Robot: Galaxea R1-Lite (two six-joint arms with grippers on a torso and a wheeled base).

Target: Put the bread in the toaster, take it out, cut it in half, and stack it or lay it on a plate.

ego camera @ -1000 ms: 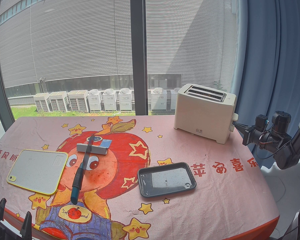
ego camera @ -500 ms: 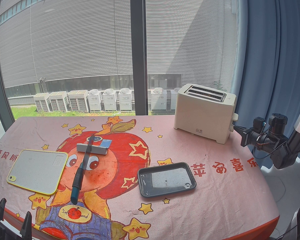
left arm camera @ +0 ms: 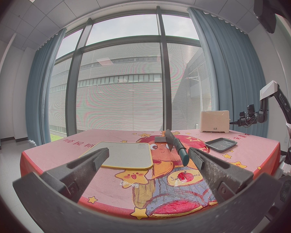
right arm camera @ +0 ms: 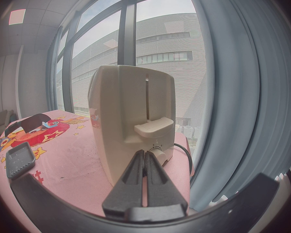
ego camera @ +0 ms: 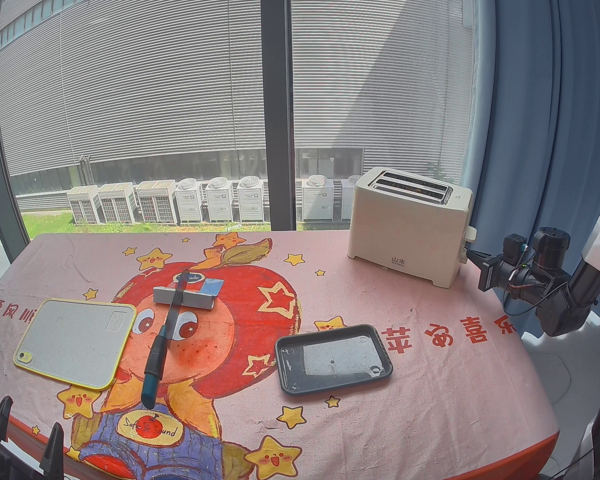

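Note:
A cream toaster [ego camera: 410, 225] stands at the table's far right. Its side lever [right arm camera: 153, 127] sits at the low end of its slot. My right gripper [right arm camera: 144, 154] is shut with nothing in it, its tips just under that lever by the dial; in the head view the right gripper [ego camera: 472, 253] points at the toaster's right end. A dark rectangular plate [ego camera: 333, 358] lies in front of the toaster. A knife [ego camera: 160, 341] rests on a small block [ego camera: 183, 297]. My left gripper [left arm camera: 148, 154] is open and low at the table's near left edge, far from the knife.
A grey cutting board [ego camera: 73, 341] with a yellow rim lies at the left of the table. A blue curtain [ego camera: 547, 101] hangs close behind my right arm. The toaster's cord [right arm camera: 184, 152] loops at the table's right edge.
My right arm has shifted slightly toward the toaster's lever side. Everything on the table stays where it was.

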